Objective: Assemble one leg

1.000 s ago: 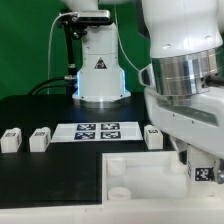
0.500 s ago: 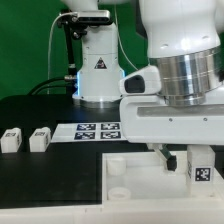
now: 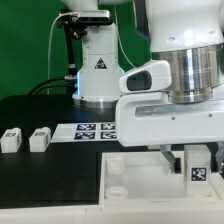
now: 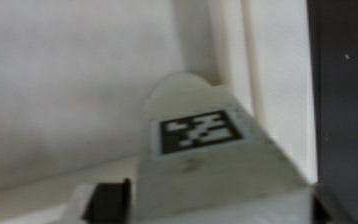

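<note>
The pincer (image 3: 190, 163) is closing around a leg (image 3: 198, 170) with its tag facing out, low over the large white panel (image 3: 140, 178) at the exterior view's right. Two more legs (image 3: 25, 139) stand on the black bench (image 3: 50, 175), left of the marker board (image 3: 92, 131).

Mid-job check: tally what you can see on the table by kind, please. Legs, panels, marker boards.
Legs: 3, two loose ones at the exterior view's left and the leg at the gripper
Large white panel: 1
Marker board: 1
Total: 5
The arm may hide more.
</note>
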`<state>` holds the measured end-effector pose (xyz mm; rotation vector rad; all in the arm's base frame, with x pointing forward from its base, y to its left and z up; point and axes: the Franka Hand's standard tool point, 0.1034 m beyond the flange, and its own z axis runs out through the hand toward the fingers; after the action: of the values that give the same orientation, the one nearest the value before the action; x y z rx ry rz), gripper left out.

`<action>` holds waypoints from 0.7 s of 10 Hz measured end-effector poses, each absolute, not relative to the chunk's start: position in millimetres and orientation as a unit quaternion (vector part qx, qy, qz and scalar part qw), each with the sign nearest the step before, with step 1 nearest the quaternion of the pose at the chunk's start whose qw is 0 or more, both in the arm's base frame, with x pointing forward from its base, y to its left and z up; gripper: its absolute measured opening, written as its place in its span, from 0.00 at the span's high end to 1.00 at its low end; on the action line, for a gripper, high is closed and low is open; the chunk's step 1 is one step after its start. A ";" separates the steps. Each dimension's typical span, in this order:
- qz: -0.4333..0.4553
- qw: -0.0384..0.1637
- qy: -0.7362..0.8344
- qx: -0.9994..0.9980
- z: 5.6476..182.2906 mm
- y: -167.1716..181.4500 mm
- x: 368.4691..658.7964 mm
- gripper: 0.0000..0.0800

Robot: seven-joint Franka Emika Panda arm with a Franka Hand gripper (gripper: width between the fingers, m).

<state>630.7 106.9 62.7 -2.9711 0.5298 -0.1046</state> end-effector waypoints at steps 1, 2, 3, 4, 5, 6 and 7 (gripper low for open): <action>-0.033 0.061 0.203 -0.977 62.8 106.2 630.9 0.63; -0.030 0.061 0.250 -0.966 62.3 104.1 630.6 0.63; -0.028 0.057 0.284 -0.957 61.9 99.4 629.9 0.63; -0.025 0.054 0.335 -0.940 61.7 96.2 629.7 0.63; -0.023 0.051 0.388 -0.920 61.5 93.8 630.0 0.63; -0.021 0.046 0.413 -0.909 61.6 90.5 629.4 0.62; -0.021 0.041 0.434 -0.900 61.7 85.6 628.4 0.61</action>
<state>628.4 85.6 61.7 -2.7545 1.3303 -0.0634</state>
